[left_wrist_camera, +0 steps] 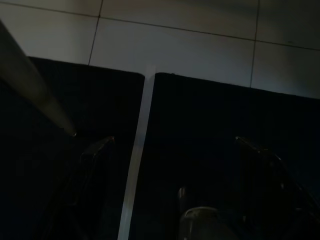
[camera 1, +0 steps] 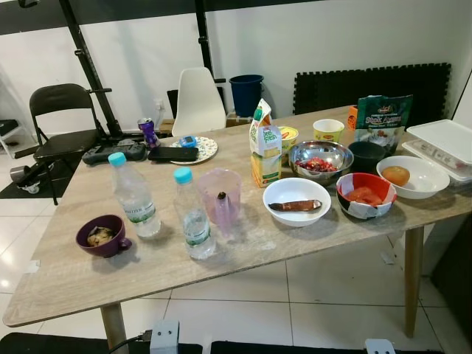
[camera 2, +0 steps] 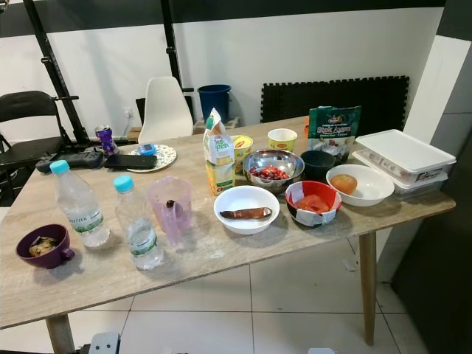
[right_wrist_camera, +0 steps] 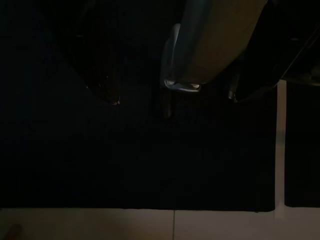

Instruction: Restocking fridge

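Head views: bright, even, sharp; soft short shadows beneath the bowls on the wooden table (camera 1: 66,276); mild glare on the steel bowl (camera 1: 320,157). Wrist views: very dark, murky, pale floor tiles (left_wrist_camera: 175,45) dimly lit.

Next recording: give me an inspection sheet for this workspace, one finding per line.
Surface: wooden table, crowded.
Job's things: two water bottles; juice carton; steel bowl of red food; white bowl with a sausage; red bowl; white bowl with an orange; purple cup; lidded white container.
Clutter: pink pitcher, phone, snack bag.
Grippers: left gripper and right gripper hang idle over a dark floor mat, fingers apart.
Cables: nothing seen.
Surroundings: white chair, folding chair, blue bin.
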